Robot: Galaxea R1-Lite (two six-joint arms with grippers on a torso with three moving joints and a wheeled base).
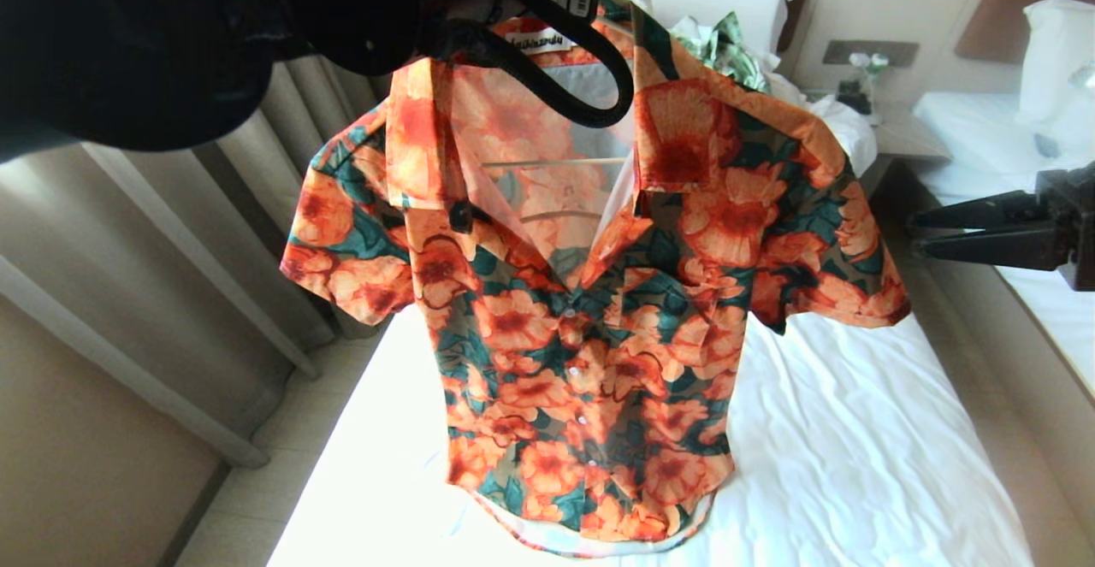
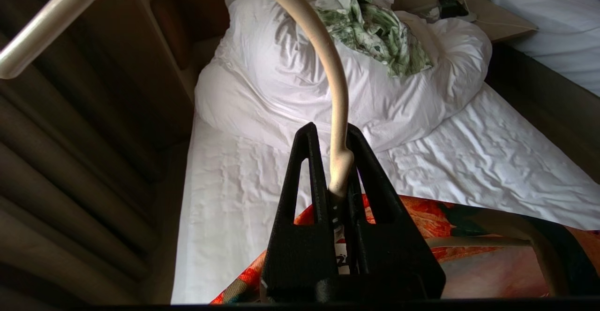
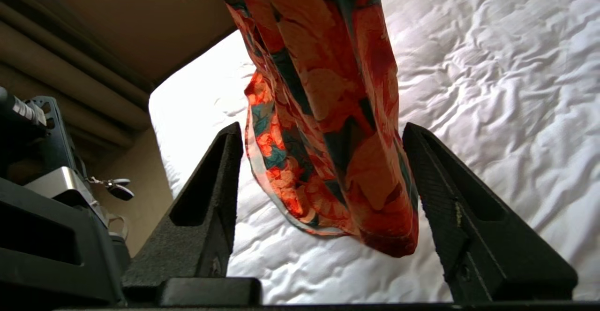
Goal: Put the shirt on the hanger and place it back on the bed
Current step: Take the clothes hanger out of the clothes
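My left claw (image 2: 335, 179) pinches the hanger (image 2: 328, 67) neck, holding the shirt (image 1: 590, 293) above the bed (image 1: 855, 447). My right wrist view shows my right claw (image 3: 323, 198) spread wide, gripping nothing.

1 shirt (image 1: 590, 327), 1 hanger (image 2: 335, 90), 2 beds (image 1: 855, 430), 2 grippers (image 3: 323, 161).

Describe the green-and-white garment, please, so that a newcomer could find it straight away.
Start at the bed with the wrinkled white sheet, beneath the hanging orange-flowered shirt. At its headboard end lies a bunched white duvet. Crumpled on top is the garment, the only leaf-printed thing among plain white bedding.
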